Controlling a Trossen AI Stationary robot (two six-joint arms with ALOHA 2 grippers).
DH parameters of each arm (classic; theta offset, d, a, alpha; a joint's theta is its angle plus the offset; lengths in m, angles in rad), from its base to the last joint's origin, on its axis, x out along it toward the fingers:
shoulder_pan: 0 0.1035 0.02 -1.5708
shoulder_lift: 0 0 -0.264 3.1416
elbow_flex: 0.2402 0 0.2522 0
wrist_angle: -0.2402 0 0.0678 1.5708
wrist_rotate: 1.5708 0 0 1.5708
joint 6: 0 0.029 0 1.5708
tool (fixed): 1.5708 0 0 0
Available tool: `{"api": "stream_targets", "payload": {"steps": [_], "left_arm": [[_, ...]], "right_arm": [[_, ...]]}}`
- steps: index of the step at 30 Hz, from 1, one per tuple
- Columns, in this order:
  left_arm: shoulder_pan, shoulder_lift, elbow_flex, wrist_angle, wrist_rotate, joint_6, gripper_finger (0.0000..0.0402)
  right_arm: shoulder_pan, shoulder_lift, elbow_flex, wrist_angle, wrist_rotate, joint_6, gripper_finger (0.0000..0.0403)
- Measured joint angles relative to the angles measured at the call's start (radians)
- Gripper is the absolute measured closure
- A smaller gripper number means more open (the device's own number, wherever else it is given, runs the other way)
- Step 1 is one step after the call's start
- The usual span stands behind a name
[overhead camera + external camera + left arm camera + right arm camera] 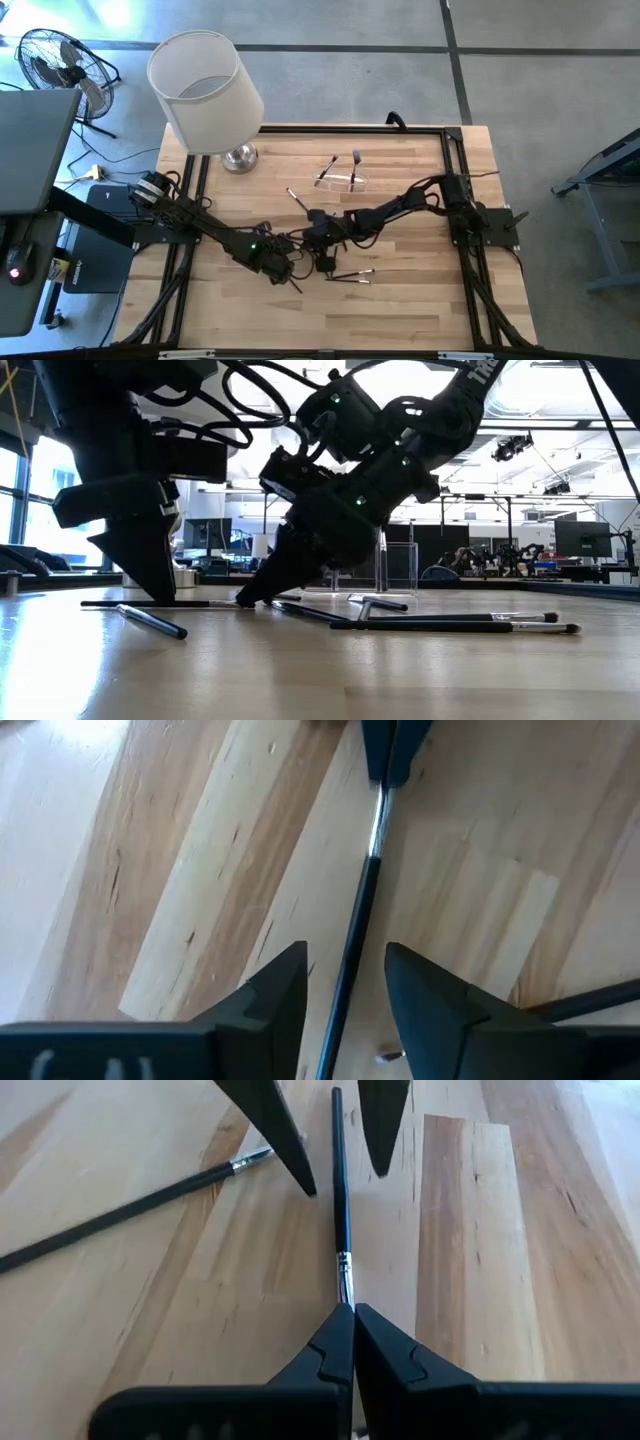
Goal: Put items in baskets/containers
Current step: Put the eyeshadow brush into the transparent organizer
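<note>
The step in hand is a pick-up of one slim dark-handled makeup brush with a silver ferrule (340, 1200), lying flat on the pale wooden desk (420, 300) near its middle. The right tool (352, 1320) is pressed together on the brush at its ferrule end, while the left tool (345, 980) stands with its fingers spread to either side of the same handle, touching it on neither side as far as the wrist views show. The judgement is that the right arm has the brush and the left is letting go. The next move calls for lifting the brush clear and carrying it to the small clear plastic holder (345, 182), which stands farther back on the desk with two brushes already upright in it, near the white cylindrical lampshade (205, 90). Other loose brushes (350, 274) lie just beside the tools toward the front edge. Open desk lies between the tools and the holder; the two arms crowd each other closely.
</note>
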Motion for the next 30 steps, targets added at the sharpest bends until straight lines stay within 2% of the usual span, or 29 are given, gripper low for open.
{"api": "stream_targets", "payload": {"steps": [10,17,20,24,30], "left_arm": [[0.000,-0.001,0.000,-0.038,0.011,0.003,0.0257],[0.000,-0.001,0.000,-0.037,0.064,0.105,0.0261],[0.000,-0.001,0.000,-0.034,0.076,0.131,0.0295],[0.000,-0.001,0.000,-0.024,0.106,0.134,0.0380],[0.000,-0.002,0.001,-0.026,0.133,0.160,0.0383]], "right_arm": [[0.001,-0.041,0.000,0.003,0.025,-0.017,0.0402],[0.016,-0.041,0.000,0.007,0.027,-0.023,0.0402],[0.018,-0.042,0.000,0.009,0.027,-0.027,0.0402],[0.018,-0.042,0.001,0.009,0.021,-0.027,0.0402],[0.018,-0.042,0.001,0.010,0.011,-0.018,0.0403]]}}
